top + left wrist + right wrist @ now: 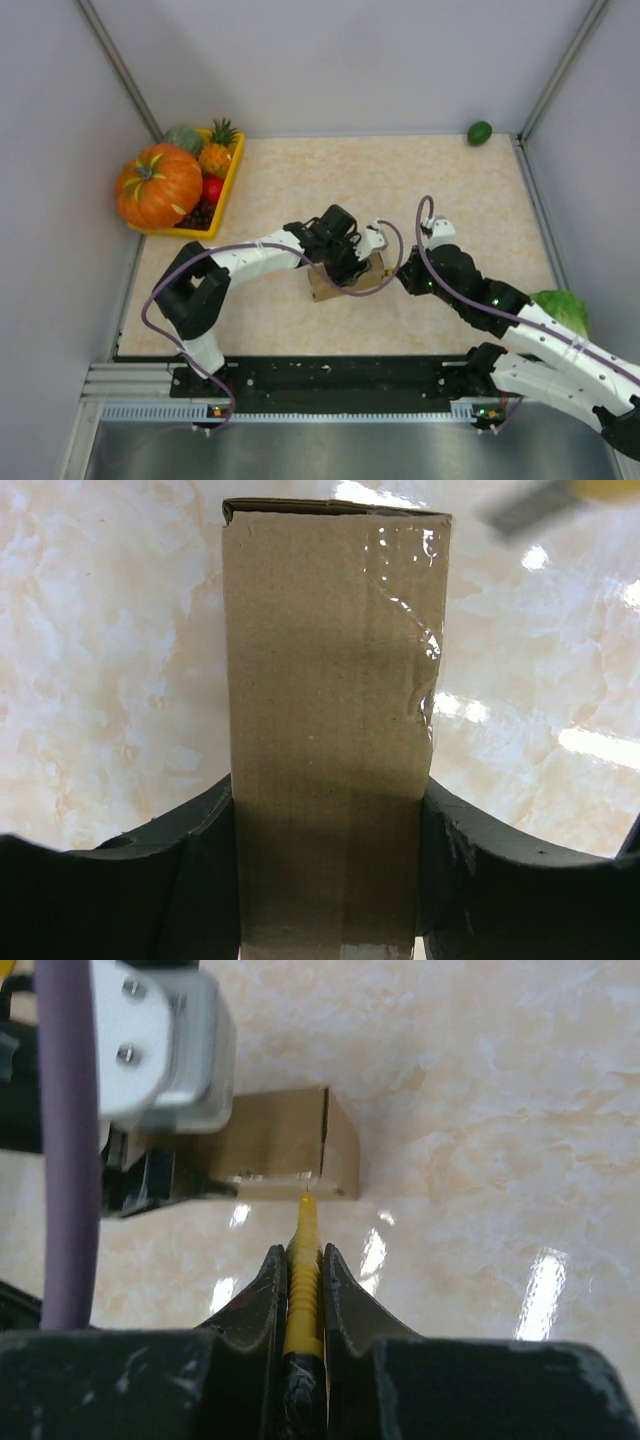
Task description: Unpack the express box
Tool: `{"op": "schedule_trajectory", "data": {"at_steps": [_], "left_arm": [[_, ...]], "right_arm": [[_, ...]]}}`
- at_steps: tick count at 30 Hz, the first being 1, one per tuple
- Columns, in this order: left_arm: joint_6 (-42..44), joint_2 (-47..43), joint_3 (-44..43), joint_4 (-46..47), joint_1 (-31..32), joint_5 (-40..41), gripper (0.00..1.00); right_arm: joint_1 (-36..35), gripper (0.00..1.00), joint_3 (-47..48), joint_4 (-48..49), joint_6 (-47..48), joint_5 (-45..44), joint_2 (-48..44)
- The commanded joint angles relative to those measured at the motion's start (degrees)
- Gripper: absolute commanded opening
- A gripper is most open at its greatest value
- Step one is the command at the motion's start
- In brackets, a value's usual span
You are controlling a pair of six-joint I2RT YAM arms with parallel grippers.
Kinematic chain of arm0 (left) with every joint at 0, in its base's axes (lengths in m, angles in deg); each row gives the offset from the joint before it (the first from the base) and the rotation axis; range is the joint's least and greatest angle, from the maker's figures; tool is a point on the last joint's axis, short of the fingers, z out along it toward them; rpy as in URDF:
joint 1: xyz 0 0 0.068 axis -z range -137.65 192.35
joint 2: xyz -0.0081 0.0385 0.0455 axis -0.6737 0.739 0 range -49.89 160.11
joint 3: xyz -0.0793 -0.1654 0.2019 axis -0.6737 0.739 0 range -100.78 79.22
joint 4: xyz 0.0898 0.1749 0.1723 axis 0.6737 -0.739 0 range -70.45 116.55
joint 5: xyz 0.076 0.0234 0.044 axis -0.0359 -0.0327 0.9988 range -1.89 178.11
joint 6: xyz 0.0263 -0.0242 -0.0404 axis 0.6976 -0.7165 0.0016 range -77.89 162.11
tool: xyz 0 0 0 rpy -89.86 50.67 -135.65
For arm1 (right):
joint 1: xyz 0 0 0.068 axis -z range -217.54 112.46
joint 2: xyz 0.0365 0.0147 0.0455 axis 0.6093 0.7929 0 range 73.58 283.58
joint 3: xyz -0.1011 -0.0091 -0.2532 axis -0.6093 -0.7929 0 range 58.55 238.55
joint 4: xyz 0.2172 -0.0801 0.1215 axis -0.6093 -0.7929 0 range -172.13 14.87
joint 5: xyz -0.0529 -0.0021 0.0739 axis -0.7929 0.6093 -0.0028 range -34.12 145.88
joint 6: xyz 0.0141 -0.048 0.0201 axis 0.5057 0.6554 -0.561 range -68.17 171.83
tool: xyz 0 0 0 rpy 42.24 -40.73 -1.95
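The express box (340, 283) is a small brown cardboard box taped shut, lying on the table's middle. My left gripper (345, 262) is shut on it, with a black finger pressed against each long side in the left wrist view (328, 810); the box (330, 670) runs away from the camera with clear tape along its right edge. My right gripper (398, 277) is shut on a yellow utility knife (305, 1250). In the right wrist view the right gripper (300, 1265) points the knife's tip at the box's (290, 1145) near side, at the vertical seam near its right end.
A yellow fruit tray (228, 190) with a pumpkin (158, 187), a pineapple and other fruit stands at the back left. A small green fruit (480, 132) lies at the back right corner. A green cabbage (562, 306) lies at the right edge. Grey walls enclose the table.
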Motion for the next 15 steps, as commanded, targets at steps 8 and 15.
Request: {"op": "schedule_trajectory", "data": {"at_steps": [8,15], "left_arm": [[-5.99,2.59,-5.74,-4.04,-2.67,3.77,0.5],[-9.85,0.57,-9.18,-5.63,-2.75,-0.19,0.77]], "right_arm": [[-0.85,0.0,7.72,-13.71,-3.18,-4.58,-6.67],[-0.85,0.0,5.35,-12.84,-7.21,-5.1,-5.53]]}}
